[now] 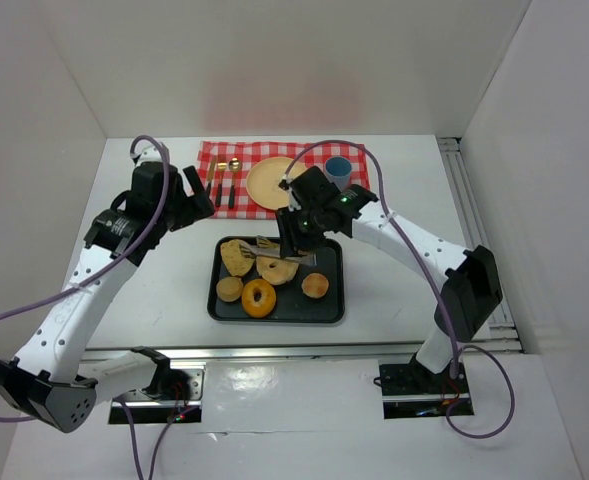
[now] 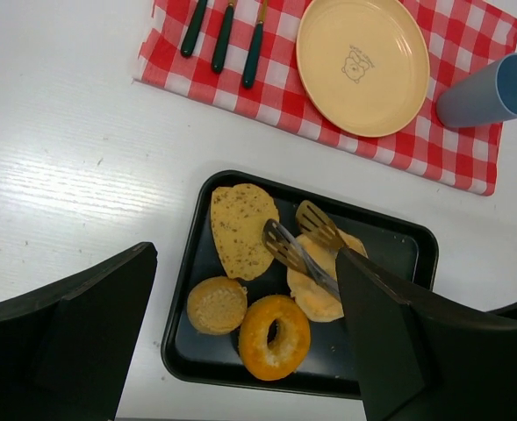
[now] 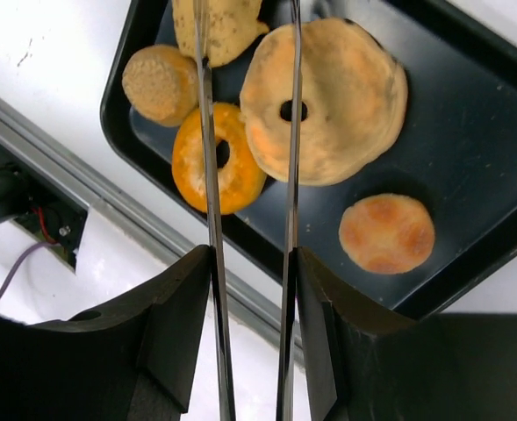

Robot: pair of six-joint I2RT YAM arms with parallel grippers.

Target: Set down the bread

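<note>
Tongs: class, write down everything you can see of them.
The tongs are thin shiny metal, two long straight arms ending in slotted, spatula-like tips. The right end effector grips them, one arm against each finger. The arms stand slightly apart, tips over the round holed bread in the black tray.

My left arm (image 1: 84,290) stretches from its near-left base toward the far side. The left gripper (image 2: 245,254) tilts down with its fingers spread wide, holding nothing. My right arm (image 1: 414,240) folds at its elbow on the right and reaches left toward the middle. The right gripper (image 3: 252,254) points down, fingers clamped around the tongs (image 2: 315,226).
</note>
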